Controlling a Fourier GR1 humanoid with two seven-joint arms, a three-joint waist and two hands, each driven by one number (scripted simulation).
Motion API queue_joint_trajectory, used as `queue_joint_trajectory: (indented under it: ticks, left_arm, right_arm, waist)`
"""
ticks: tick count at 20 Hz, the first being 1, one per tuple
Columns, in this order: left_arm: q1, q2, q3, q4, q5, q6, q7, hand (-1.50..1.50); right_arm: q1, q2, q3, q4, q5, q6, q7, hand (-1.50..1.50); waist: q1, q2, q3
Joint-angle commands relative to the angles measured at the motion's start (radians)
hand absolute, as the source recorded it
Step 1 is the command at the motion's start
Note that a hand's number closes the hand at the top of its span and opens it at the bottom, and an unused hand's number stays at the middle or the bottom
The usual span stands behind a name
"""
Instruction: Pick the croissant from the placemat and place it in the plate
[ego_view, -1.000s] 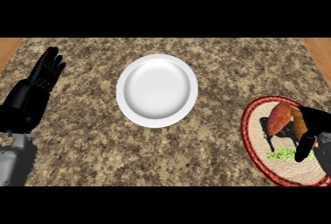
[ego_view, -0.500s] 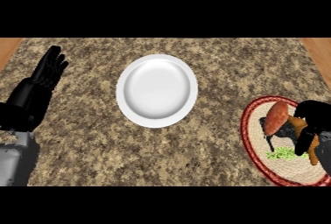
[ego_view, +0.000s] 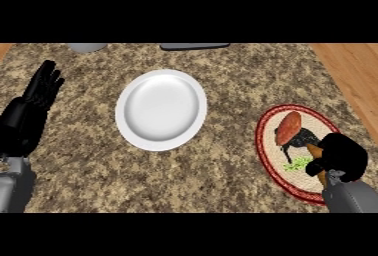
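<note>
**On the placemat, lower right: croissant in the right hand**

At the counter's (ego_view: 221, 165) right side, round placemat (ego_view: 269, 150) w/ dark red rim and pale woven centre. On its upper middle, printed shape (ego_view: 289, 128), reddish-brown, lying aslant, up and to the left of the right hand (ego_view: 341, 156). Black fingertips (ego_view: 294, 142) clear of that shape. Right hand over the mat's lower right part, fingers curled in, an orange-brown patch showing at its left edge, part of the croissant. Wrapped round the croissant, most of it hidden by the fingers. Small green patch (ego_view: 298, 163) on the mat just below-left of the hand. Grey forearm entering from the lower right edge.

Near the counter's centre, white plate (ego_view: 161, 109), well apart from mat and croissant, off to their left.

At the left edge, left hand (ego_view: 31, 111), resting, fingers straight and pointing up, holding nothing, clear of the plate.

Along the far edge, a grey obj (ego_view: 87, 47) and a dark flat obj (ego_view: 194, 46), both cut off. Beyond the counter's right edge, wood floor (ego_view: 353, 70).
</note>
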Motion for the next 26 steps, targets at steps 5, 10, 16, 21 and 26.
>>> queue_joint_trajectory:
  ticks: [5, 10, 16, 21, 26]
  left_arm:
    - [0.015, 0.010, 0.009, 0.001, -0.004, -0.002, -0.001, 0.00]
    - [0.023, -0.010, -0.018, -0.001, -0.001, -0.016, -0.009, 0.00]
    - [-0.030, -0.007, -0.020, -0.005, 0.008, -0.025, 0.003, 0.00]
    - [-0.045, -0.020, -0.037, 0.001, -0.001, -0.032, -0.027, 0.00]
    - [-0.109, -0.038, -0.061, 0.021, 0.002, -0.040, -0.007, 0.00]
  right_arm:
    - [0.093, 0.265, 0.157, -0.313, 0.218, -0.109, 0.317, 1.50]
    - [0.030, 0.374, 0.315, -0.526, 0.412, -0.090, 0.369, 1.50]
    - [-0.045, 0.378, 0.524, -0.660, 0.568, -0.052, 0.539, 1.50]
    - [-0.116, 0.379, 0.544, -0.625, 0.578, -0.002, 0.549, 1.50]
    - [-0.252, 0.379, 0.449, -0.534, 0.513, -0.035, 0.550, 1.50]
  waist:
    - [-0.004, 0.006, 0.013]
    - [0.037, 0.012, 0.014]
    - [0.087, 0.035, 0.020]
    - [0.116, 0.052, 0.021]
    - [0.134, 0.064, 0.023]
